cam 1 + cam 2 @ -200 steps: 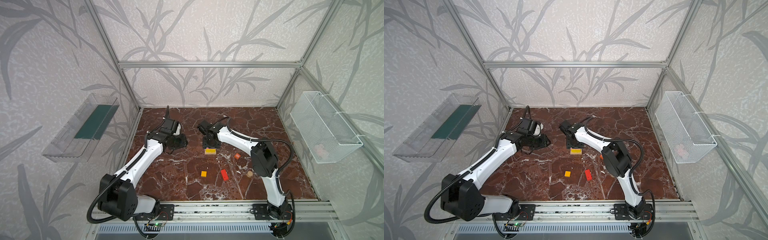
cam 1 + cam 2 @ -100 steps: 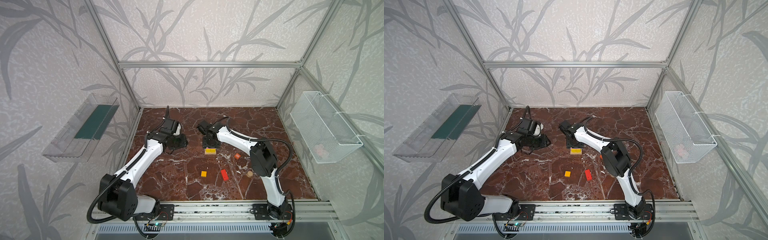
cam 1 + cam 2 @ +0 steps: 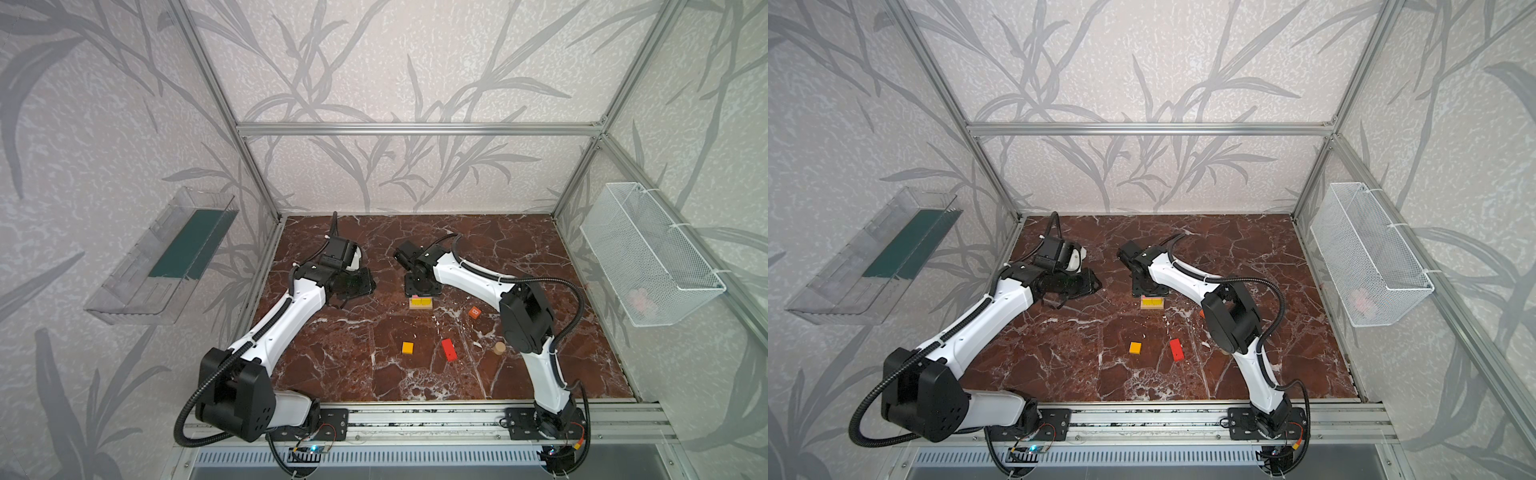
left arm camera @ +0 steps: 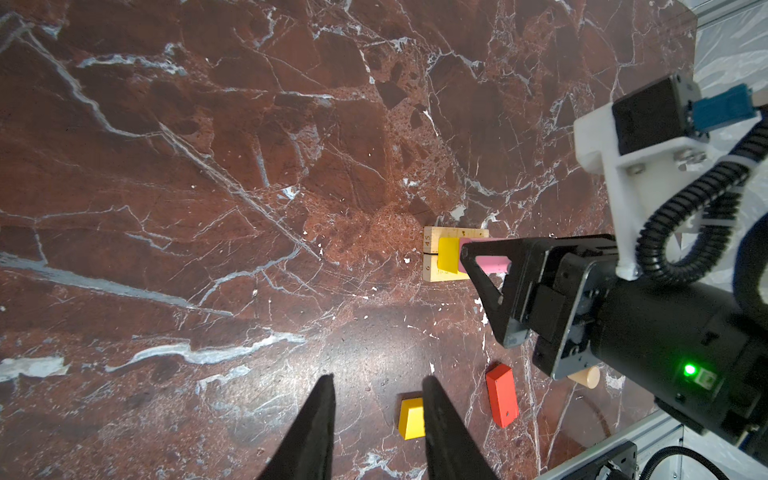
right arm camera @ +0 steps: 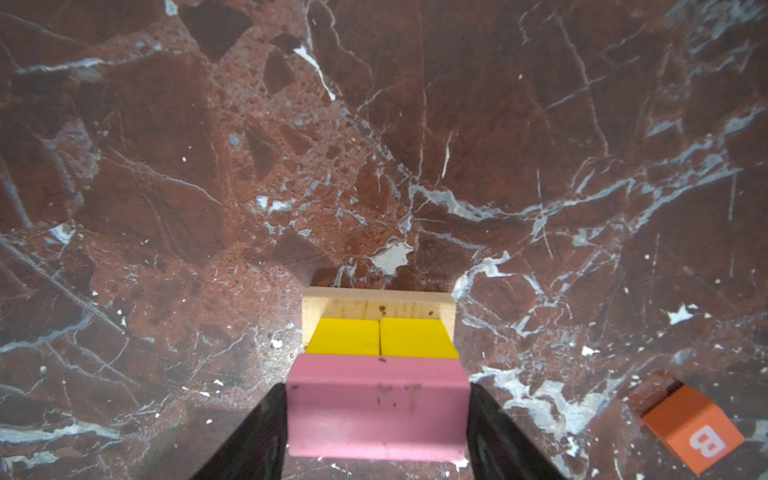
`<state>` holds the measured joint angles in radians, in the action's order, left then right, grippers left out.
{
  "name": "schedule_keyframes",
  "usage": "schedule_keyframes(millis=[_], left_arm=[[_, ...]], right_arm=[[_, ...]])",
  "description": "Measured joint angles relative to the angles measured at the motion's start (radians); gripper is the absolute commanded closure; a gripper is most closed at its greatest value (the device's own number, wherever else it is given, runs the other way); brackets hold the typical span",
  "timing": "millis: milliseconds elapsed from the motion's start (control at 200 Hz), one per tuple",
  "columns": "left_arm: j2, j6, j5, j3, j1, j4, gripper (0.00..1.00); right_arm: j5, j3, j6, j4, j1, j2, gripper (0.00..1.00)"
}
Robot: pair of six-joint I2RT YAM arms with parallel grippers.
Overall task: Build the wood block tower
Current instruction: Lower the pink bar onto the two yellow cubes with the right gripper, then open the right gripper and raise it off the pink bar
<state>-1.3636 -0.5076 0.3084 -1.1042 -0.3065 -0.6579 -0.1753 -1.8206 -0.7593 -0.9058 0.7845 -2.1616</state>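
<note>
Right gripper (image 5: 377,388): jaws flank the pink brick (image 5: 376,409), close against both ends; whether they press it cannot be told. The brick lies on two yellow cubes (image 5: 347,337) atop the tan plank base (image 5: 374,302), mid-table toward the back. Left gripper (image 4: 379,379): partly open, empty, above the marble table (image 4: 208,208). Nearer the front lie a loose yellow cube (image 3: 407,348), red brick (image 3: 448,349), orange cube (image 3: 475,312) and tan cylinder (image 3: 499,348).

Marble tabletop (image 3: 332,365): plank base (image 3: 421,306), yellow cube (image 3: 407,348), red brick (image 3: 449,349), orange cube (image 3: 475,312), cylinder (image 3: 499,348).
</note>
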Motion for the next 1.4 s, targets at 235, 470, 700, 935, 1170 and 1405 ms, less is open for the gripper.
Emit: schedule_keyframes(millis=[235,470,700,935,1170,1405], left_arm=[[0.000,0.000,0.000,0.000,0.000,0.000,0.65],[0.000,0.000,0.001,0.001,0.000,0.000,0.65],[0.000,0.000,0.001,0.006,0.002,0.000,0.65],[0.000,0.000,0.000,0.007,0.002,0.000,0.65],[0.000,-0.002,0.000,0.007,0.002,0.000,0.67],[0.000,-0.009,-0.001,0.007,-0.003,-0.008,0.67]], right_arm=[[0.000,0.000,0.000,0.000,0.000,0.000,0.29],[0.000,0.000,0.000,-0.001,0.000,0.000,0.24],[-0.023,0.001,-0.007,0.003,0.006,0.003,0.19],[-0.045,0.053,-0.014,0.019,0.009,0.072,0.02],[-0.061,0.158,-0.015,0.059,0.008,0.216,0.01],[-0.079,0.286,0.002,0.126,0.009,0.353,0.01]])
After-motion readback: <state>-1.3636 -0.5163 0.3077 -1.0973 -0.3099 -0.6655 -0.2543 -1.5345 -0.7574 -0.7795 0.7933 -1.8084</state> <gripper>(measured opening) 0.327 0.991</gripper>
